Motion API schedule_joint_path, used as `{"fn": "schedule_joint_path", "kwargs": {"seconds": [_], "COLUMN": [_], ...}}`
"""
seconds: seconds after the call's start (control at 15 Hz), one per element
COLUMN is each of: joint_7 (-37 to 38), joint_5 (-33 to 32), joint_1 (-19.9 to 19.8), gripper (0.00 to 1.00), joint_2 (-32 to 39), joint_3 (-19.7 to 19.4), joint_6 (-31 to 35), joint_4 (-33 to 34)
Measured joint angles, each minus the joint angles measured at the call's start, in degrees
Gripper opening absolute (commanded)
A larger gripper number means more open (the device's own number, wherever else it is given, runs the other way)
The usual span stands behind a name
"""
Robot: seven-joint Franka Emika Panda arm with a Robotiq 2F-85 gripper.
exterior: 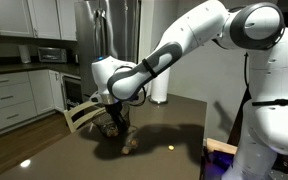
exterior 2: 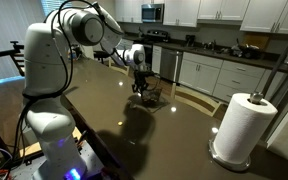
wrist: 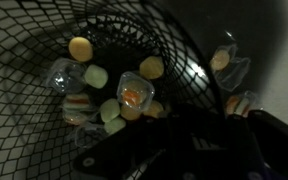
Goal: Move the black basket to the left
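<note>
In an exterior view, we see the paper towel roll (exterior 2: pixel 241 125) standing nearest on the dark table (exterior 2: pixel 174 135). Well beyond the roll, near the table's far edge, sits the black basket (exterior 2: pixel 145 95), with the gripper (exterior 2: pixel 141 84) just above it. In the wrist view the basket's wire mesh fills most of the frame and holds wrapped round sweets (wrist: pixel 130 96). The fingers (wrist: pixel 184 155) are dark shapes there; they are nearly shut. Farther behind the roll run kitchen cabinets (exterior 2: pixel 209 70).
</note>
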Motion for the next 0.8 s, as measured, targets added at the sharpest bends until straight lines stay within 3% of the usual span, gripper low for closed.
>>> {"fn": "schedule_joint_path", "kwargs": {"seconds": [0.13,0.2,0.27,0.8], "joint_7": [-1.7,-2.5,-3.2,-5.6], "joint_5": [1.2,1.9,2.4,5.2], "joint_1": [-0.3,-0.5,-0.6,-1.3], "gripper": [0.04,0.21,0.30,0.81], "joint_2": [0.1,0.1,0.1,0.1], "joint_3": [0.0,0.0,0.0,0.0], "joint_6": [0.0,0.0,0.0,0.0], "joint_4": [0.4,0.5,0.5,0.7]}}
